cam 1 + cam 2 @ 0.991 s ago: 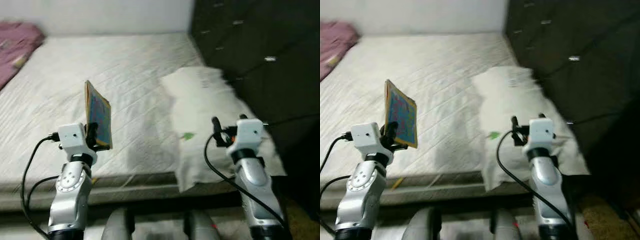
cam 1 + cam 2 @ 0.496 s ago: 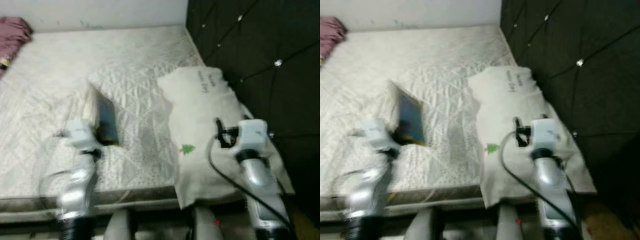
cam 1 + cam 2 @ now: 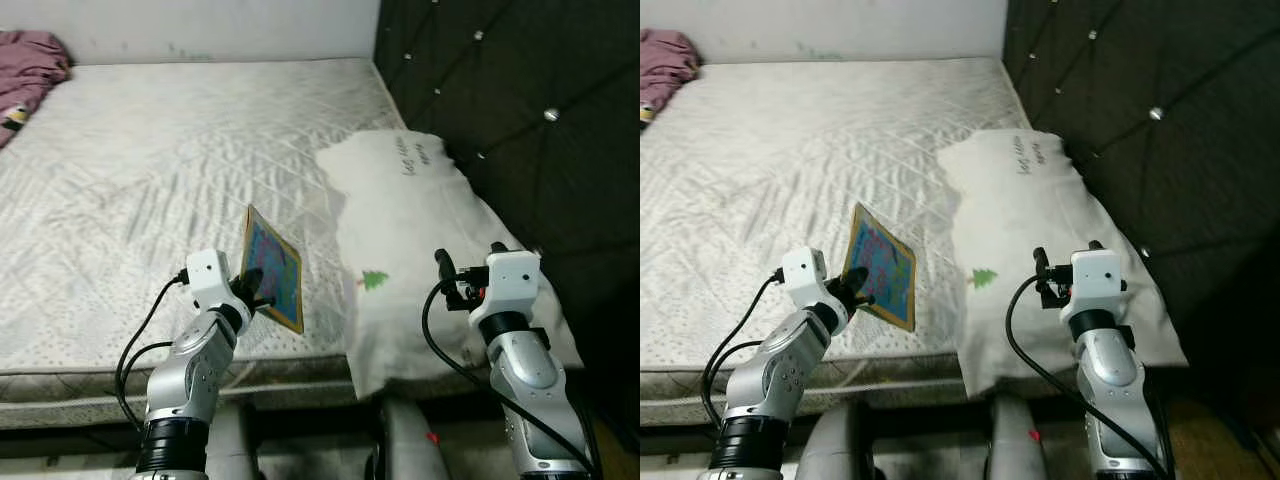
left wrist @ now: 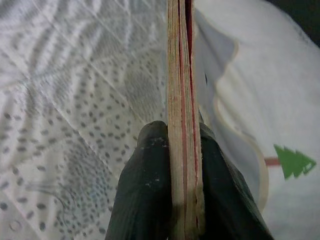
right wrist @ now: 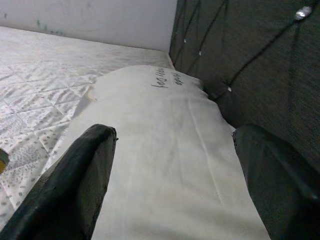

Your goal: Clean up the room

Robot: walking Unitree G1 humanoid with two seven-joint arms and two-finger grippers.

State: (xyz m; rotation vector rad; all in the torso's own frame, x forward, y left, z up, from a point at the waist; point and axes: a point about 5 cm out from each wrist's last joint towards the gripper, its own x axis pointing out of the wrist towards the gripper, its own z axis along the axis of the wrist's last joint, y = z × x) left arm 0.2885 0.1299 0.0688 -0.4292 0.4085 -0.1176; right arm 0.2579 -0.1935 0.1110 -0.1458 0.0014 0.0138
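My left gripper (image 3: 256, 296) is shut on a thin colourful book (image 3: 273, 281), holding it tilted just above the near edge of the bed (image 3: 150, 170). In the left wrist view the book (image 4: 181, 115) stands edge-on between the two black fingers (image 4: 145, 200). My right gripper (image 3: 466, 267) is open and holds nothing, hovering over the near end of a white pillow (image 3: 410, 240) with a small green tree print. The right wrist view looks along the pillow (image 5: 165, 150) between the spread fingers (image 5: 75, 190).
A dark tufted headboard (image 3: 510, 100) rises on the right, close to my right arm. A pink cloth (image 3: 30, 55) lies at the far left corner of the bed. A pale wall (image 3: 200, 30) runs behind the mattress.
My left arm has lowered the book and carried it right, toward the pillow and the bed's near edge. The camera has steadied; the right gripper has also moved and is a little lower.
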